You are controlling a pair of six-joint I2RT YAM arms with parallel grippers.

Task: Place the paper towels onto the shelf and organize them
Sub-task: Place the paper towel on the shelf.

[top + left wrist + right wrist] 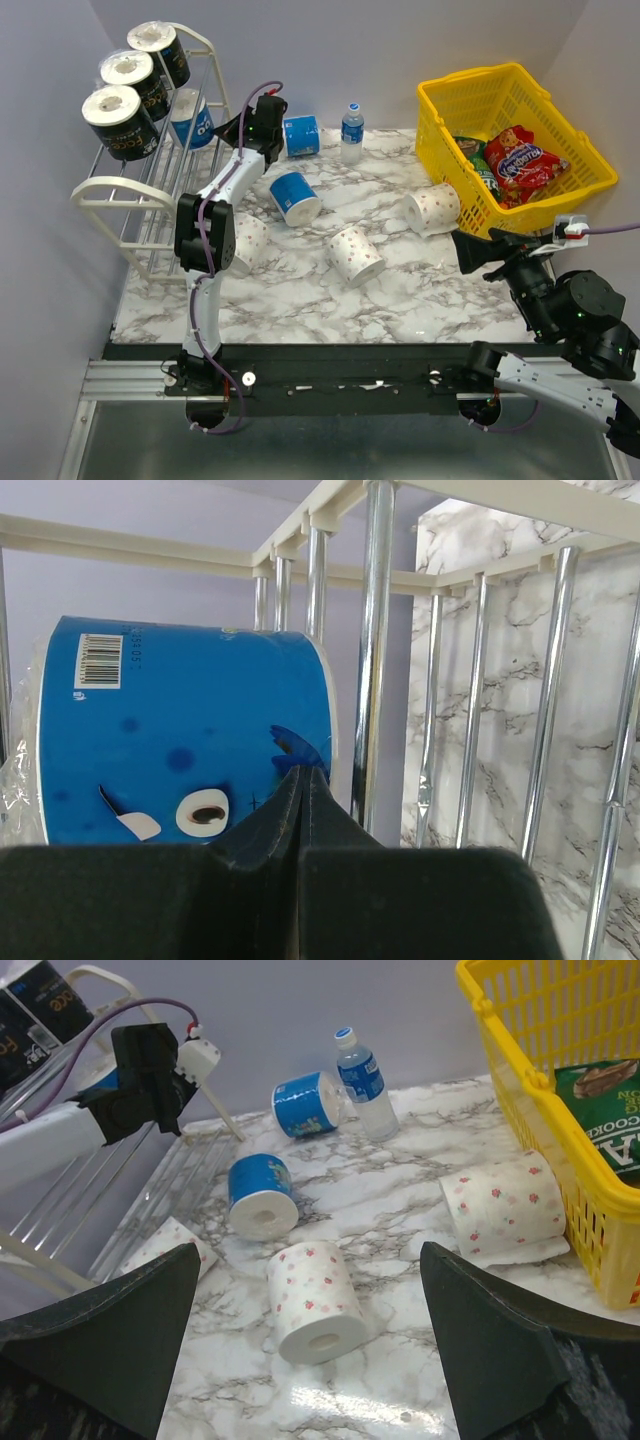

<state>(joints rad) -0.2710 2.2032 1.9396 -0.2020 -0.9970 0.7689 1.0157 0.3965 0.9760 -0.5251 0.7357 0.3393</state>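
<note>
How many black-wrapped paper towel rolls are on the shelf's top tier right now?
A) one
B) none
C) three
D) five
C: the top external view shows the near black roll, the middle black roll and the far black roll lined up along the top tier of the shelf.

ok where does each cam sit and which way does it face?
Top: above, behind the bases, looking down on the table; left arm, right arm show.
Left wrist: faces the shelf and a blue roll, close; shut left claw below.
Right wrist: faces across the table toward the shelf; open right claw, left arm show.
Shared, top and right wrist: bottle, basket.
</note>
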